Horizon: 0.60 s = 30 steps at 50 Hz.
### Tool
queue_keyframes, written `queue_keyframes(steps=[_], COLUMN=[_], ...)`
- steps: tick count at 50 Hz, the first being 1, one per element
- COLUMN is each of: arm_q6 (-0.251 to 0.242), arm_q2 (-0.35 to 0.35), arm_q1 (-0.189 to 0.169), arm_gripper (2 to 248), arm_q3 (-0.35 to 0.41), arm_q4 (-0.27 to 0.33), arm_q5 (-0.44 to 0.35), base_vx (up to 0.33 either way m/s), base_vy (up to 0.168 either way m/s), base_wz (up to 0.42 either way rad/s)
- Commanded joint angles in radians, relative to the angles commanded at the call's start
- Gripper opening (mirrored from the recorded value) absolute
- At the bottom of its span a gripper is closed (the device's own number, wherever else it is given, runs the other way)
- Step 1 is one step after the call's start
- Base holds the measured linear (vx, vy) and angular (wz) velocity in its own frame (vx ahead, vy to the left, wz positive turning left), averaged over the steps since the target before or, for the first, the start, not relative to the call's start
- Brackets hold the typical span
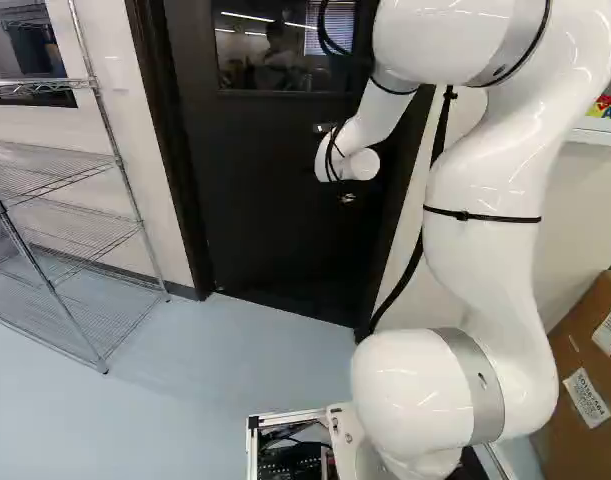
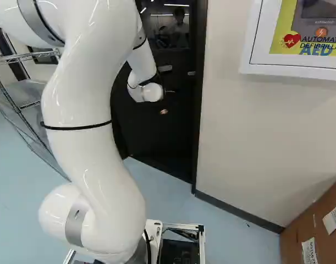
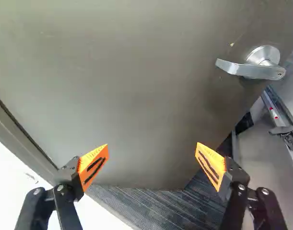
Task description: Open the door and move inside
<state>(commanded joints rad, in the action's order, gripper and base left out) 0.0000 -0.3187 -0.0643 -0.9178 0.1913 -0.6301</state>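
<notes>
Pincer [image 3: 152, 160] released, fingers apart; door [image 3: 132, 96] ajar; printed labels [image 1: 587, 398] on cardboard box [image 1: 575, 455].

Room bright; strip-light reflections [image 1: 248, 17] streak door window [image 1: 247, 65]. Glossy highlights on white arm [image 1: 485, 185]. Door [image 1: 250, 215] near-black in base views, paler with soft sheen in wrist view. Lever handle [image 3: 251, 69] glints. Faint shadow under wall cabinet [image 2: 294, 70].
</notes>
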Motion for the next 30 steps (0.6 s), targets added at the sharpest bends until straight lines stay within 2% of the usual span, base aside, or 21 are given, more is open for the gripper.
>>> queue_keyframes(steps=[30], arm_q6=[0.0], arm_q2=[0.144], arm_q1=[0.003], arm_gripper=[247], arm_q3=[0.166], arm_q4=[0.147], arm_q5=[0.0], base_vx=[0.0], base_vy=[0.0], base_wz=[0.0])
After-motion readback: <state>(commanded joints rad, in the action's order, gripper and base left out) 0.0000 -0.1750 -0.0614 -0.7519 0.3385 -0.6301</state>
